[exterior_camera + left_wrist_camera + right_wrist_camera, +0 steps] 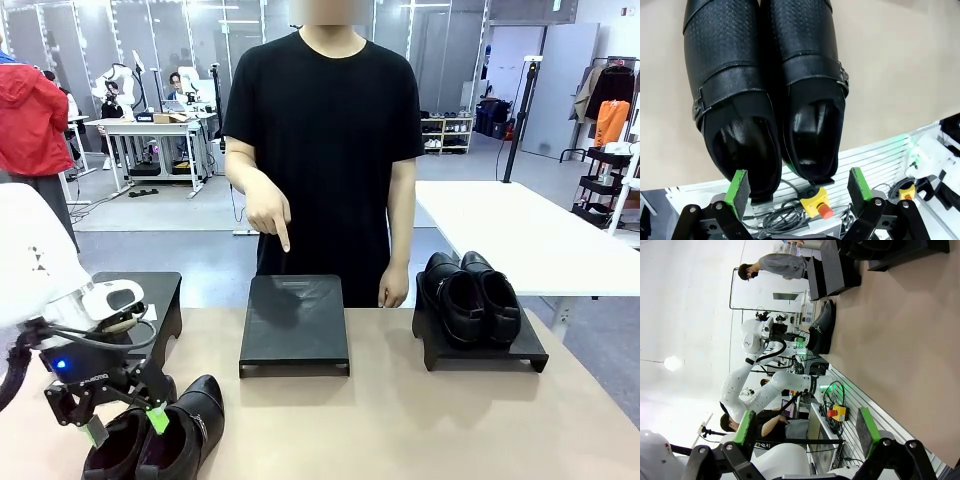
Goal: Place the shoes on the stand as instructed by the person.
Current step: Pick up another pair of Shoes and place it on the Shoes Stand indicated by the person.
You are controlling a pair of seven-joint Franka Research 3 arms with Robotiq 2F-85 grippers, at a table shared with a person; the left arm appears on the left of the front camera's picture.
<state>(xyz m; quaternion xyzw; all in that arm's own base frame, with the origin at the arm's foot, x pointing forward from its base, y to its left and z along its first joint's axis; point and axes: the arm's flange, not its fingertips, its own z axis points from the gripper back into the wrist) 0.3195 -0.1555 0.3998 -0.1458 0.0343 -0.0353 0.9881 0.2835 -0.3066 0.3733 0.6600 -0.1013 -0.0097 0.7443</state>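
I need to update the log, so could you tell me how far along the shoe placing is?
Done: one pair of shoes sits on the right stand. In hand: the person's hand points at the middle stand, and the open left gripper hovers by the buckled pair, gripping nothing. Left: moving that pair onto the stand.

Right gripper at bottom, green pads wide apart, nothing btw them. Beyond, tan table. Pair of black shoes near its edge, white left arm just beside. Farther off, black stand and second stand. Yellow box w/ red button below table edge.
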